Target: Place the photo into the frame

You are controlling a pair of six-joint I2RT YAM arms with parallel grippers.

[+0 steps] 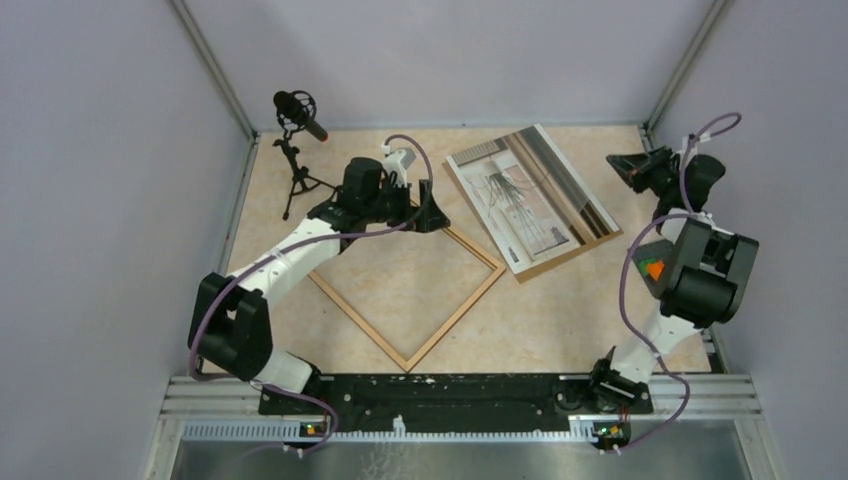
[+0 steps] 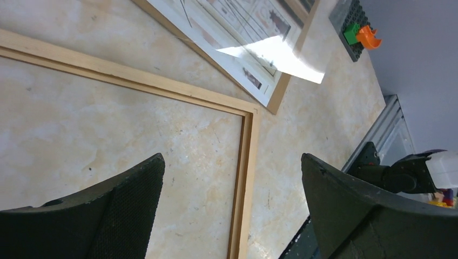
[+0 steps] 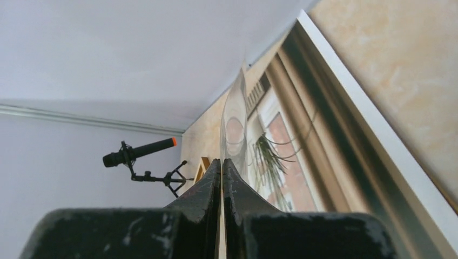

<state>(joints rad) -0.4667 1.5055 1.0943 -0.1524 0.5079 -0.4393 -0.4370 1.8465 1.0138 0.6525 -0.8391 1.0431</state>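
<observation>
The frame point(image 1: 455, 318) of light wood lies flat and empty, turned like a diamond at mid-table. Its rail point(image 2: 246, 178) runs between my left gripper's point(image 2: 232, 159) wide-open fingers, which hover over the frame's far corner point(image 1: 432, 213) holding nothing. The photo point(image 1: 520, 200) rests face up on a brown backing board point(image 1: 560, 258) at the back right. My right gripper point(image 1: 622, 165) hovers to the right of the photo. In the right wrist view its jaws point(image 3: 222, 161) are pressed together on a thin clear sheet.
A black microphone on a small tripod point(image 1: 298, 115) stands at the back left. A grey studded plate with green and orange bricks point(image 2: 356, 32) lies right of the photo, partly behind the right arm. Metal rails and purple walls enclose the table.
</observation>
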